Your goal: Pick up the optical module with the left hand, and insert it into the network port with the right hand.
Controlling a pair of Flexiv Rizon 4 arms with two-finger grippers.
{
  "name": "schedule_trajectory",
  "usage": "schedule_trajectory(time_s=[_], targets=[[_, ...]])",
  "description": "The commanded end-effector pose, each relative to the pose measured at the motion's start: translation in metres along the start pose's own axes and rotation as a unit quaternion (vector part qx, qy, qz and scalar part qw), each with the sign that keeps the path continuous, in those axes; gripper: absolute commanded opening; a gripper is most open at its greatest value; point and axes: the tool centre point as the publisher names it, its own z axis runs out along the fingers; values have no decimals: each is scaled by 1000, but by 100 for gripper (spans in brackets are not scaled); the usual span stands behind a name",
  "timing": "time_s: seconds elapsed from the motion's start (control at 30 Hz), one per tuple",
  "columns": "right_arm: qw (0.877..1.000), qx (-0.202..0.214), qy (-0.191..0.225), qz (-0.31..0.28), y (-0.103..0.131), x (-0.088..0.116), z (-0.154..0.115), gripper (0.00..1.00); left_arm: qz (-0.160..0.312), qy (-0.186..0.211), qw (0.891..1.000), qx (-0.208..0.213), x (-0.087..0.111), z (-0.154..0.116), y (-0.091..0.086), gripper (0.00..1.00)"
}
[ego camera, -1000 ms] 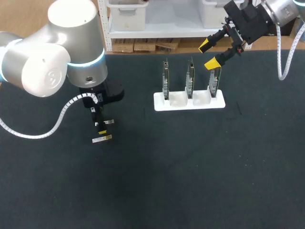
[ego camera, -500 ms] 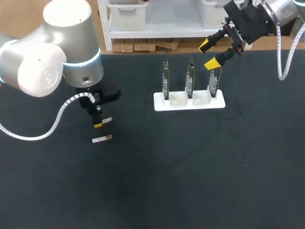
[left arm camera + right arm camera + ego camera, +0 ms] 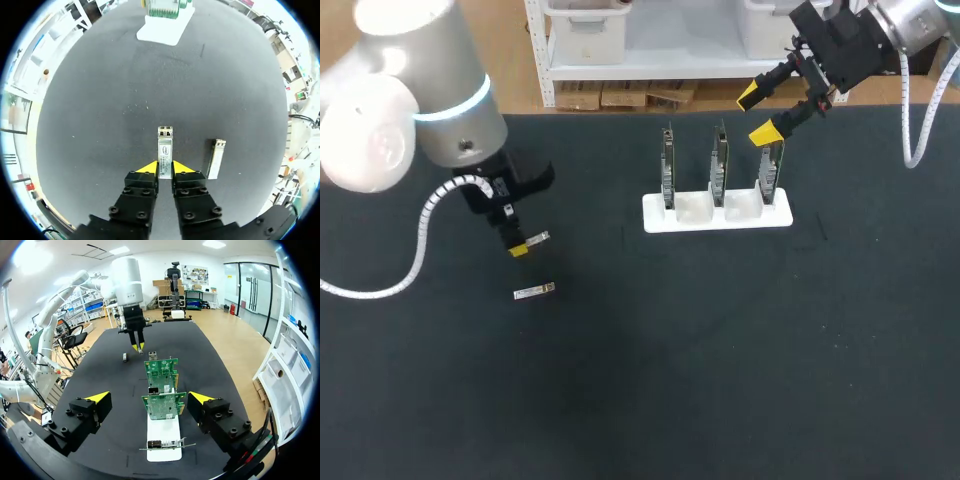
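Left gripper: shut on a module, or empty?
Shut. Both yellow tips of the left gripper press an optical module from two sides; a second module lies on the table beside it.

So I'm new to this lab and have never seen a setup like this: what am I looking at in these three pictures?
Two robot arms stand at a black table. One picture looks down from overhead; the two round ones come from cameras on each wrist. The left claw is shut on a small silver metal module; a second silver module lies on the table nearby. At the far side stands a white holder with three upright green circuit boards. The right claw hangs open beside it, holding nothing.
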Motion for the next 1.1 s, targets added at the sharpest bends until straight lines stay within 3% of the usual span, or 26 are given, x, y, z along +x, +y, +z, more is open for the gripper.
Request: schedule_trajectory(time_s=[0.03, 0.3, 0.87, 1.1], targets=[[1000, 1, 0, 0, 1, 0, 0, 100, 20, -50, 999, -4, 2, -27, -7, 0], [1000, 1, 0, 0, 1, 0, 0, 100, 61, -120, 991, -14, -10, -71, -15, 0], [1000, 1, 0, 0, 1, 0, 0, 100, 68, -126, 990, -19, -8, -79, -20, 0], [1000, 1, 0, 0, 1, 0, 0, 100, 126, -183, 974, -33, -58, -99, -17, 0]])
